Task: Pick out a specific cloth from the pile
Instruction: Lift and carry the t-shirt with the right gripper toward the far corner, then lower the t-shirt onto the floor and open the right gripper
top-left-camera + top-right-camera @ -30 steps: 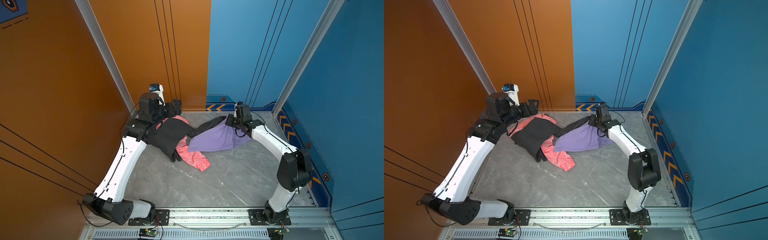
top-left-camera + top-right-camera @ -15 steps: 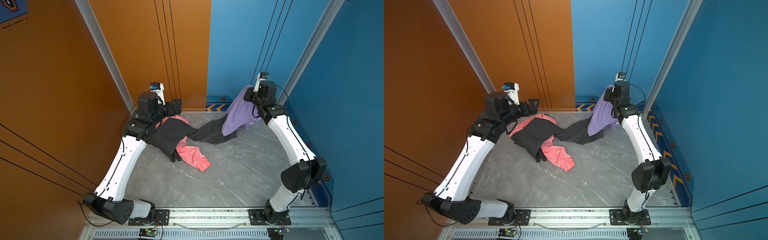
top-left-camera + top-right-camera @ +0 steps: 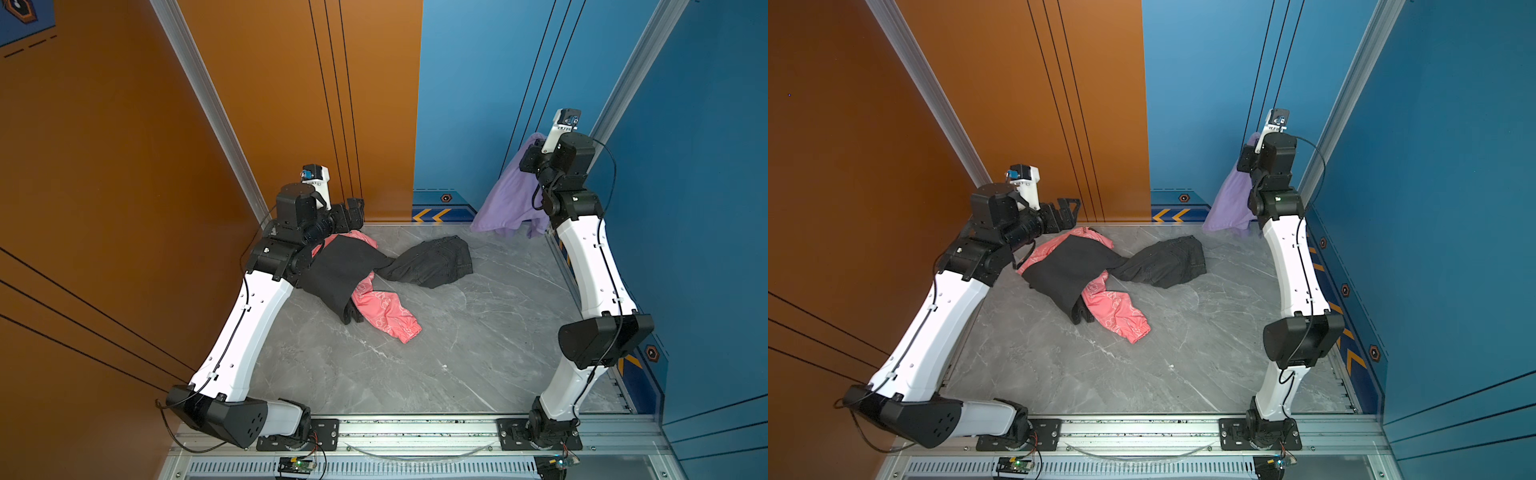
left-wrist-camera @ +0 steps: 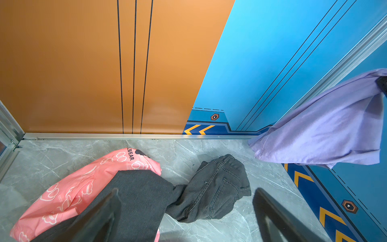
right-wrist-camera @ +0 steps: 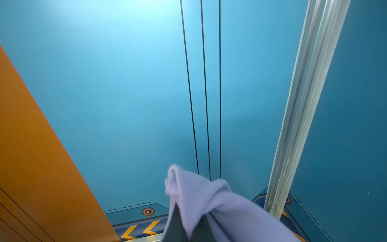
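Above the far right corner of the grey marble-pattern table (image 3: 415, 365), in both top views, the right gripper (image 3: 527, 161) holds the lavender cloth (image 3: 509, 199) in the air, just beside the blue wall (image 3: 478, 104) and well apart from the pile (image 3: 353, 278). The pile lies at the far left: a black garment (image 3: 340, 270) over a coral-pink garment (image 3: 382, 307), touching a dark grey denim garment (image 3: 432, 262). Open marble reaches to the front rail. The left gripper (image 3: 348, 211) hovers at the pile's back edge, fingers wide, nothing between them.

From the left wrist view, "BEAR" is readable on the pink garment's edge.

From the right wrist view, dark fingers (image 5: 173, 224) pinch a fold of the cloth; they seem fully closed, though the fabric hides the tips. An aluminium post (image 5: 303, 104) stands close.
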